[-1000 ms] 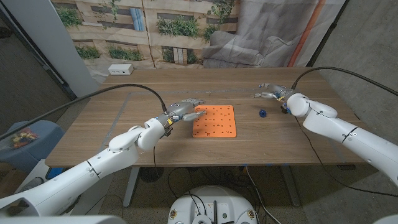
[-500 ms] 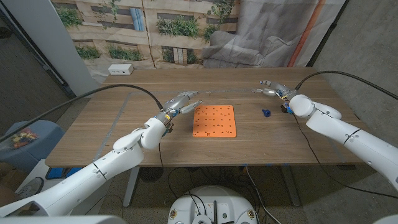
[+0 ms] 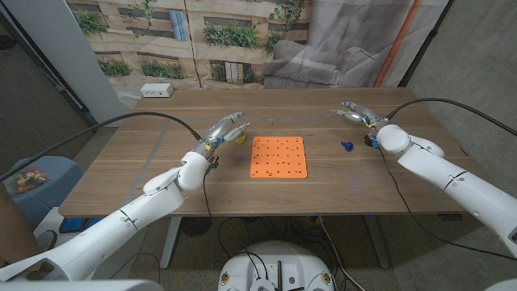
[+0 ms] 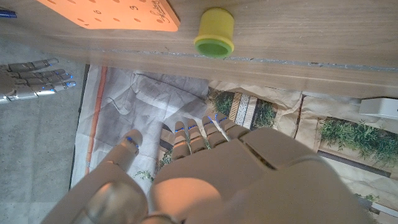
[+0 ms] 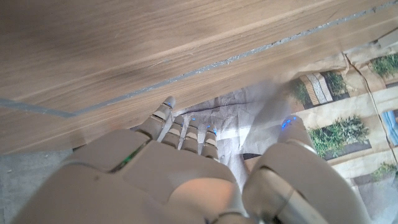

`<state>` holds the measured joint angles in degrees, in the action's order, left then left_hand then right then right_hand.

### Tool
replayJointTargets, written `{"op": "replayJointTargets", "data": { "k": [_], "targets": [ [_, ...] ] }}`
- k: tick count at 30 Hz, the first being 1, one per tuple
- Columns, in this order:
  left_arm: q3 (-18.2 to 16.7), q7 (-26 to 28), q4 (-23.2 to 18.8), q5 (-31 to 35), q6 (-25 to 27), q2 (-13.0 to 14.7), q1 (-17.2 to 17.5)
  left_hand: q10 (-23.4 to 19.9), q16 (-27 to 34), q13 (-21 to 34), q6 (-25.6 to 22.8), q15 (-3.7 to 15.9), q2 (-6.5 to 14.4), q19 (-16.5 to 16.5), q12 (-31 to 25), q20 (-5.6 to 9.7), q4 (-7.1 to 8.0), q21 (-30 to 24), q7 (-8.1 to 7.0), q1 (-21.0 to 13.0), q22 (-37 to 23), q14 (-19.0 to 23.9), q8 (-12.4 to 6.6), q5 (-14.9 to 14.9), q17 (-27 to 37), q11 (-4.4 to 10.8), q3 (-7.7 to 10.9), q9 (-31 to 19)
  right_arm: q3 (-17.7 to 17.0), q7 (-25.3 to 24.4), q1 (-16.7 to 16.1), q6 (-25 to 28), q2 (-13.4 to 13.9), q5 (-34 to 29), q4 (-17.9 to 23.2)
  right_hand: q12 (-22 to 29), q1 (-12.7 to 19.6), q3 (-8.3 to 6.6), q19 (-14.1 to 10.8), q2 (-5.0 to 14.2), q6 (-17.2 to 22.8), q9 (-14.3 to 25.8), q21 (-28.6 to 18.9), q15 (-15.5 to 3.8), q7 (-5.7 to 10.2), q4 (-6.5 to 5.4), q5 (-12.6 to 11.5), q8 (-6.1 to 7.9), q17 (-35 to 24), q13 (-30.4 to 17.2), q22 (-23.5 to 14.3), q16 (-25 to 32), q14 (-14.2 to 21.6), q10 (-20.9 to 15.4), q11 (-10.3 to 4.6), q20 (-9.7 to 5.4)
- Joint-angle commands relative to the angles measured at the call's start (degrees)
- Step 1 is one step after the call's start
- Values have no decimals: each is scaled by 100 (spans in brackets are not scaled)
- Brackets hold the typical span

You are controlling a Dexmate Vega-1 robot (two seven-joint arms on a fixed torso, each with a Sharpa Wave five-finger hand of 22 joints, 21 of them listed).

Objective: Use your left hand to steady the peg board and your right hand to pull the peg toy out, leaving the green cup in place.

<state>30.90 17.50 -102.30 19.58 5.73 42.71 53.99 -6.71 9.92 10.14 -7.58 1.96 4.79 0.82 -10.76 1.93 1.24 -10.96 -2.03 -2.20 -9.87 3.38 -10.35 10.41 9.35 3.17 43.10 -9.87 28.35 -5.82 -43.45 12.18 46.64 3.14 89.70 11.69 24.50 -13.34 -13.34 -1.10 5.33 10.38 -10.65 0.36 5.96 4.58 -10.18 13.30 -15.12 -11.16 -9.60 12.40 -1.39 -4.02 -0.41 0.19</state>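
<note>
The orange peg board (image 3: 279,156) lay on the desk (image 3: 161,174), the green cup (image 3: 240,137) just beside it. The left hand (image 3: 221,129) hovered near the cup, fingers spread and empty. The right hand (image 3: 356,111) was also released, near the blue peg toy (image 3: 346,146).

A white power strip (image 3: 157,90) lies near the far left corner of my wooden table (image 3: 161,174), before a printed backdrop (image 3: 202,36).

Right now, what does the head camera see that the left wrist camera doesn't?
The head view gives the whole orange peg board and the blue peg toy lying out on the table beside it. The left wrist view gives a close look at the cup, yellow with a green rim, and just a corner of the board. Both have the board, the cup, the left hand and the right hand, each holding nothing.
</note>
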Motion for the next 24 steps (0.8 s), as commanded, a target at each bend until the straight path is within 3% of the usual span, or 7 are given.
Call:
{"op": "replayJointTargets", "data": {
  "k": [1, 9, 15, 21, 24],
  "targets": [
    [-149, 370, 729, -638, -725, -173, -159, 37, -8, -1, 29, 332, 438, 21, 28, 768, -37, -25, 25, -58, 5, -12, 3, -20, 7, -12, 30, -13, -279, -276, -234, -900, -330, 807, -413, 48, -109, 21, -17, 3, 18, 10, -22, -25, 10, -20, 14, -8, -5, -8, 5, 22, 4, -72, 3, -41],
    [-367, 861, 795, -1017, -741, -447, 24, 42, -8, -1, 31, 324, 444, 31, 23, 748, -51, -26, 26, -65, 5, -22, 3, -22, 9, -21, 30, -12, -431, -208, -371, -1335, -482, 1302, -593, 41, -208, 48, -13, 19, 38, 1, -14, -83, -32, -50, 17, -34, 6, 2, 5, 28, 22, -106, -5, -64],
    [-520, 1149, 931, -1389, -879, -666, 157, 43, -3, 0, 28, 306, 449, 54, 16, 724, -67, -32, 39, -72, 5, -22, 2, -24, 10, -29, 28, -10, -525, -154, -459, -1581, -609, 1644, -709, -7, -354, 73, 32, 84, -75, -11, 6, -130, -110, -105, 12, -128, 18, 21, 5, 17, -10, -57, -63, -115],
    [-647, 1368, 1293, -1791, -1225, -936, 160, 38, 6, -1, 19, 296, 445, 44, 8, 746, -56, -24, 61, -55, 6, -19, 0, -27, 20, -32, 23, -8, -581, -59, -497, -1746, -750, 1968, -831, -21, -458, 89, 76, 136, -152, -18, 20, -158, -153, -149, 5, -184, 23, 31, 5, 12, -31, -64, -83, -145],
    [-645, 1432, 1570, -1974, -1411, -1126, 87, 23, 18, -1, 2, 287, 439, 64, -1, 733, -52, -30, 65, -46, 6, 7, -5, -27, 23, -30, 21, -7, -593, -291, -551, -1642, -838, 2003, -748, 16, -566, 103, 31, 201, -68, -24, -2, -197, -181, -189, -7, -174, 34, 42, 7, 42, 41, -217, -77, -186]
  ]
}}
